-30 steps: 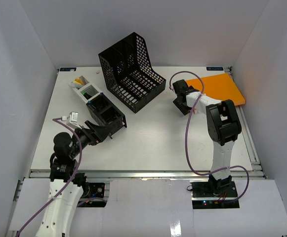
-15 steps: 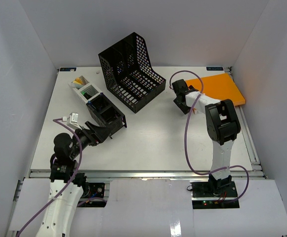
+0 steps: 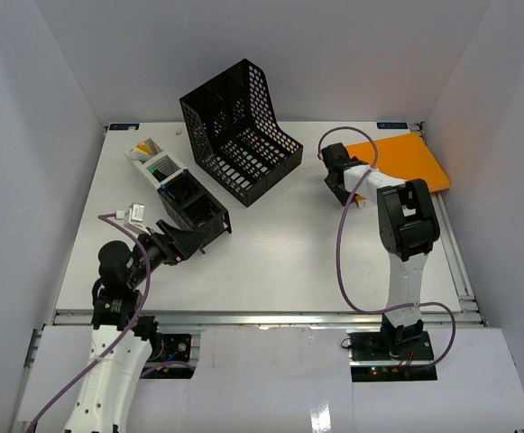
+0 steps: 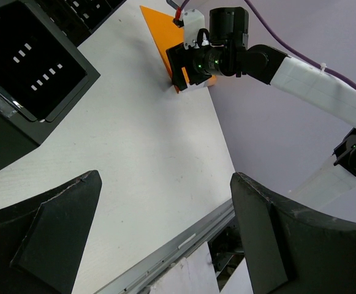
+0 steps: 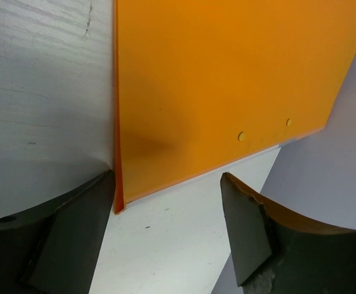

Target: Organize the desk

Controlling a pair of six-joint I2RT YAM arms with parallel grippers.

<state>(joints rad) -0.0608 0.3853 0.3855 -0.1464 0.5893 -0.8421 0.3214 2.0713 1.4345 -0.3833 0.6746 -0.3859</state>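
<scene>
The white desk (image 3: 280, 248), rail (image 3: 262, 316) along its front, stands among white walls (image 3: 36, 135).

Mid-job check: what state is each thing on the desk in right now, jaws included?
Orange folder: lying flat, one corner between the right jaws.
Black mesh rack: upright, slots empty.
Desk organizer: near black compartments empty, far white ones hold small items.
Left jaws: wide open, empty, by the organizer's near end.
Right jaws: open, straddling the folder's corner, not gripping.
</scene>
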